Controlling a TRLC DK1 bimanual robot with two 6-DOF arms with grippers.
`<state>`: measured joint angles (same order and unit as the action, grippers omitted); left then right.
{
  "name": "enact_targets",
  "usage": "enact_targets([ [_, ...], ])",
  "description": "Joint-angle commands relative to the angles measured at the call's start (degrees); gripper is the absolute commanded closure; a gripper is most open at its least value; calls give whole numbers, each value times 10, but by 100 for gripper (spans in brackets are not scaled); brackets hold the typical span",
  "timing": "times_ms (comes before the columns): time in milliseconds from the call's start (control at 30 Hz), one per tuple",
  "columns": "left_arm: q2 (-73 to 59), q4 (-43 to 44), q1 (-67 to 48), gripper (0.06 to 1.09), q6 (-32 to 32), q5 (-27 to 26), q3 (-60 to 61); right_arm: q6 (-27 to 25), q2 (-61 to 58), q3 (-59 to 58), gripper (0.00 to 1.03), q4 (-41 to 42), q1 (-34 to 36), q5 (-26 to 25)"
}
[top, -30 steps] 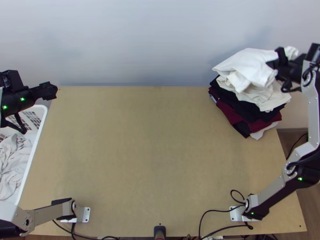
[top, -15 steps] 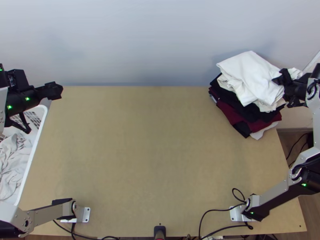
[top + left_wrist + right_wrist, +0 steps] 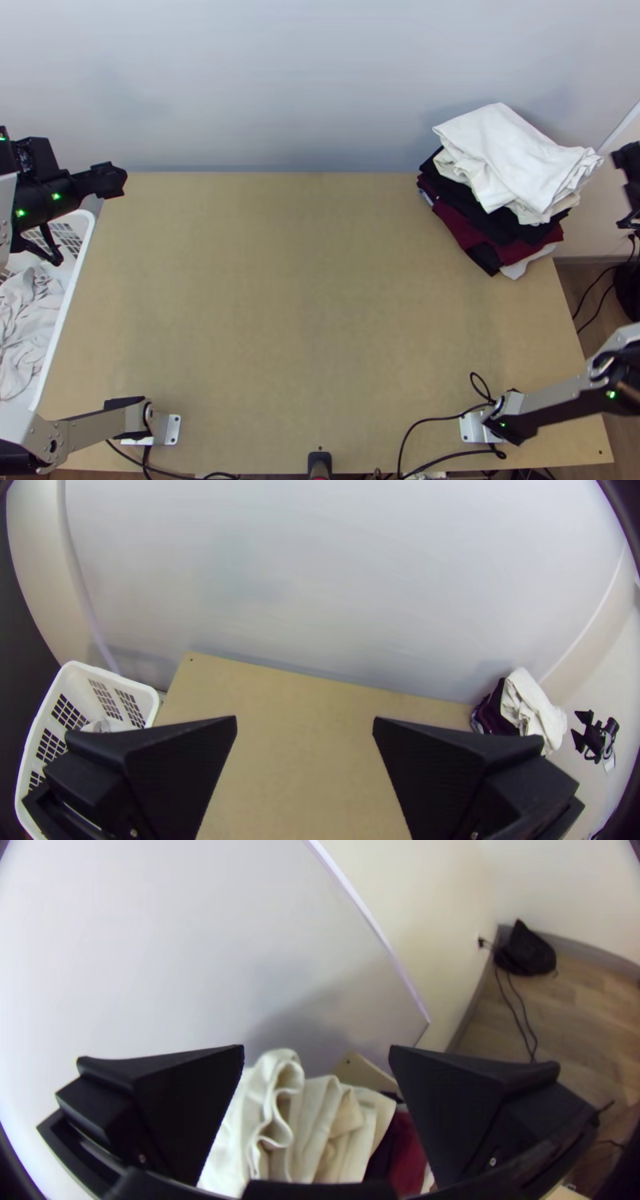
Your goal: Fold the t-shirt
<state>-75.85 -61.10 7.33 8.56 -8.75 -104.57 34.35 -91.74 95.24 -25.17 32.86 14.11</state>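
Top view: the white t-shirt [image 3: 512,156] lies folded atop the stack [image 3: 488,232]; beside the stack, the right gripper [image 3: 317,1050] is spread wide. Overhanging folds might slip from the stack if bumped.

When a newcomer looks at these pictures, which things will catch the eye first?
Most likely the loosely folded white cloth crowning a stack of mostly dark and wine-red garments, at the far right corner of the table. Next, the white basket with pale, crumpled cloth inside, by the left edge. The right tool stands open beside the stack.
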Motion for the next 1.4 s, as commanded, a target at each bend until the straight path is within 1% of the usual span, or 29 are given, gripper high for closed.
enact_targets([
  [0, -5, 5, -3, 9, 9, -3, -9, -35, 61, -8, 5, 51, -40, -33],
  [133, -6, 5, -3, 9, 9, -3, -15, -126, 70, -21, 5, 116, -138, -100],
  [233, -7, 5, 0, 9, 9, -3, -20, -214, 61, -54, 5, 218, -206, -164],
  [267, -6, 5, 1, 9, 9, -3, -21, -242, 49, -60, 5, 246, -222, -174],
  [400, -4, 2, 3, 9, 9, -3, -21, -317, -5, -82, 5, 347, -260, -196],
  [467, -3, 1, 4, 9, 9, -3, -21, -356, -43, -103, 5, 410, -265, -219],
  [533, -1, 1, 6, 9, 9, -3, -21, -379, -80, -128, 5, 458, -261, -246],
  [600, 3, 0, 8, 9, 9, -3, -19, -379, -113, -156, 5, 471, -246, -264],
  [733, 8, -2, 16, 9, 9, -3, -12, -373, -135, -253, 5, 534, -228, -294],
  [867, 11, -2, 22, 9, 9, -3, -5, -339, -144, -328, 5, 549, -222, -324],
  [933, 10, -2, 24, 9, 9, -3, -4, -338, -151, -349, 5, 564, -223, -329],
  [1000, 9, -2, 23, 9, 9, -3, -5, -337, -148, -342, 5, 565, -224, -333],
  [1133, 4, 0, 21, 9, 9, -3, -8, -338, -97, -292, 5, 561, -235, -341],
  [1233, 3, 1, 19, 9, 12, -3, -13, -351, -73, -244, 5, 555, -251, -349],
  [1367, 3, 0, 18, 9, 13, -3, -16, -379, -75, -187, 5, 555, -283, -349],
])
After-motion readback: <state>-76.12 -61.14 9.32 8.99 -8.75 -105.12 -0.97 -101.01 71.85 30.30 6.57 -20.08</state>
